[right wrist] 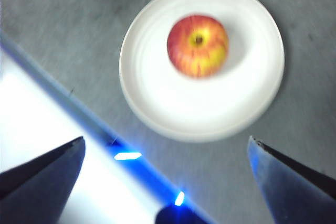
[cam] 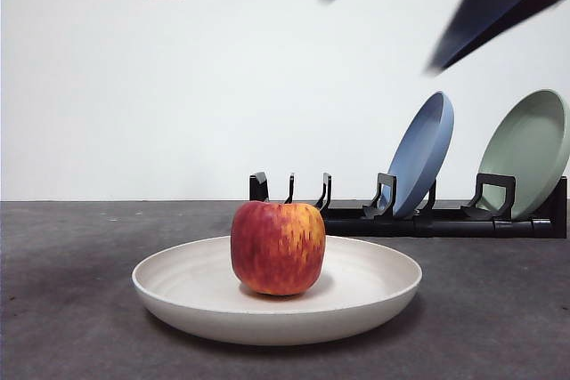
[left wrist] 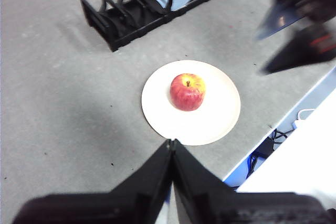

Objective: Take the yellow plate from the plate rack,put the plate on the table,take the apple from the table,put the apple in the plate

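Step in hand: by my reading the last one is done, since the apple (cam: pixel 277 247) sits upright in the yellow plate (cam: pixel 374 295), and the plate lies flat on the table (cam: pixel 71 309).

Right gripper (right wrist: pixel 165 179): jaws spread wide with nothing between them, held high; the plate and apple lie below and just ahead of it, clear of both jaws. From the front it shows as blurred dark tips (cam: pixel 494 6) near the top, well above the rack.

Left gripper (left wrist: pixel 171 145): jaws pressed together, holding nothing; the plate's rim lies just beyond its tip and lower down, the apple a little further on.

Next move: I judge there is nothing left to grasp; what remains is for both arms to draw off without dipping toward the plate or brushing the dishes standing in the rack.

Yellow plate contents: the apple alone, resting near the middle, stem up, not touching the rim.

Plate rack (cam: pixel 356 215): sits beyond the plate, away from both grippers and well apart from the plate. It holds a blue plate (cam: pixel 426 153) and a pale green plate (cam: pixel 533 150), each leaning on edge in its own slot; the nearer slots stand unfilled.

Risk: little, as I see it; the apple is round and could roll if the plate is nudged.
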Tool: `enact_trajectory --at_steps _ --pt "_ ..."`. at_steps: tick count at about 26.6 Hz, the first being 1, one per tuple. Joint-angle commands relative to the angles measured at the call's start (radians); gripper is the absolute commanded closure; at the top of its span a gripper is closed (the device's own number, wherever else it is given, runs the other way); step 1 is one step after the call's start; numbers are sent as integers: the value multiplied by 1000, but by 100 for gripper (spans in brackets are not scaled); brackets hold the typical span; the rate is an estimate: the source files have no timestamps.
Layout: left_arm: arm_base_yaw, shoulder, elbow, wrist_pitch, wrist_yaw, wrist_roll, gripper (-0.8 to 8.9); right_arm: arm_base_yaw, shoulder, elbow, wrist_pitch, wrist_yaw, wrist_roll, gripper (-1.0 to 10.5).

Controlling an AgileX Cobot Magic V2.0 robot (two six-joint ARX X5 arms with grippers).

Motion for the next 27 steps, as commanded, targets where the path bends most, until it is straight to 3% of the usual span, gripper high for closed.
enact_trajectory --at_steps 1,7,12,17,22,27 --pt "1 -2 -3 1 2 13 821 2 -89 11 -100 -3 -2 559" --pt "1 4 -3 1 2 16 821 2 -268 13 -256 -2 24 689" --pt "1 12 -3 2 2 16 821 2 -361 13 -331 2 24 956" --pt "1 24 -3 3 2 16 821 2 -399 13 -376 11 22 960" --pt "1 43 -3 4 -3 16 818 2 -402 13 -375 85 85 950" --pt "1 58 -3 3 -3 17 818 2 -393 13 -375 155 82 945"
